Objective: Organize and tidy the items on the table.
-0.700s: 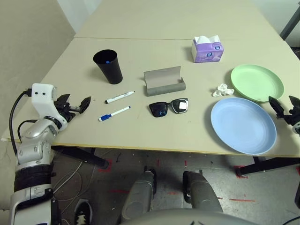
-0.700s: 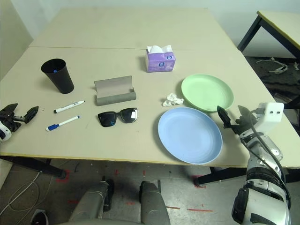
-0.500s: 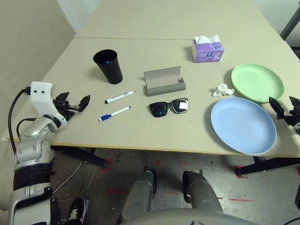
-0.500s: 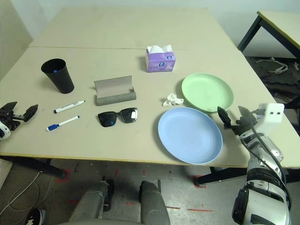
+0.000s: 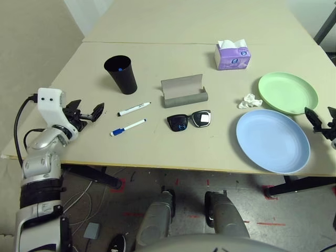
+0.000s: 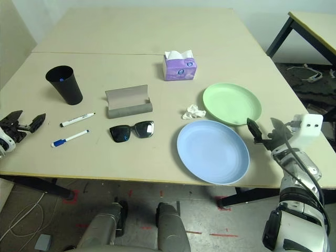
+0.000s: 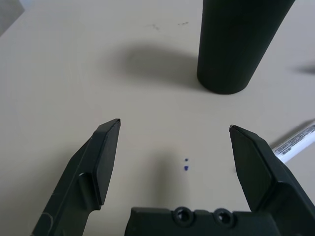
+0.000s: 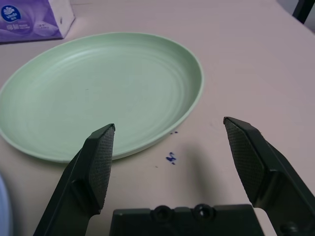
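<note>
Markers, black-capped point(image 5: 134, 108) and blue-capped point(image 5: 127, 127), lie just right of the left claw point(image 5: 87, 113), which hangs released and empty like the right claw point(image 6: 266, 132) beside the green plate point(image 5: 288, 92), so the left should likely straddle one marker's barrel squarely before closing.

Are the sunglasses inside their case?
No, the sunglasses lie on the table in front of the open case, apart from it.

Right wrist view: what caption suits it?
Open right gripper hovering beside the light-green plate, purple tissue box behind.
</note>
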`<state>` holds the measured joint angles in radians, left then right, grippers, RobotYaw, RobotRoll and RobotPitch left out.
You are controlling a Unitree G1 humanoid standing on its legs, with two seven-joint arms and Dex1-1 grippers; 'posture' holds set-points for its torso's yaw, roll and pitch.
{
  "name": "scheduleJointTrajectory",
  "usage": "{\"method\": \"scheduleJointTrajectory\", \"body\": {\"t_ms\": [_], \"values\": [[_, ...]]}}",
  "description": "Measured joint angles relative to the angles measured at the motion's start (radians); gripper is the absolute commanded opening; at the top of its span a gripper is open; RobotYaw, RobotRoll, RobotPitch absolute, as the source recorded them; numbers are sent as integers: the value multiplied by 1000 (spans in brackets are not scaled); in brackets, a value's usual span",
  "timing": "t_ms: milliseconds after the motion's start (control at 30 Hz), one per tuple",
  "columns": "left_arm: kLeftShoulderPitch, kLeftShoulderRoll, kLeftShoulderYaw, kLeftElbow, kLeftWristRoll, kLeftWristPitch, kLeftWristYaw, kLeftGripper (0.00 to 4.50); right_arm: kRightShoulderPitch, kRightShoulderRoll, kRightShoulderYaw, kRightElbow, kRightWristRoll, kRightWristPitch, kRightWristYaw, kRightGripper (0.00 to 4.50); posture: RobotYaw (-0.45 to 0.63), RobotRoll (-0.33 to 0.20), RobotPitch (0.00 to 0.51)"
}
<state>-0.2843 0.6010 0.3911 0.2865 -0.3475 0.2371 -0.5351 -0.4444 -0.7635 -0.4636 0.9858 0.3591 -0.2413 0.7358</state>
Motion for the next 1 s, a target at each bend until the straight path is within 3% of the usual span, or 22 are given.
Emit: {"method": "scheduleJointTrajectory", "body": {"t_ms": [167,400,700,867,1000], "values": [[-4,-25,41,-8,-61,-50,-26,4480,1,-6,0,1,-3,0,5,4500,-101,0,177],[86,-6,-16,-174,-194,-12,-283,4480,13,-23,-3,-37,20,79,32,4500,-115,0,169],[71,85,-239,-259,-161,-17,-561,4480,16,-172,-17,-242,72,434,131,4500,-168,0,162],[17,86,-282,-242,-160,-77,-663,4480,4,-278,36,-438,53,659,115,4500,-192,0,164],[-27,76,-295,-208,-161,-112,-704,4480,76,-338,107,-624,56,867,160,4500,-200,0,168]]}}
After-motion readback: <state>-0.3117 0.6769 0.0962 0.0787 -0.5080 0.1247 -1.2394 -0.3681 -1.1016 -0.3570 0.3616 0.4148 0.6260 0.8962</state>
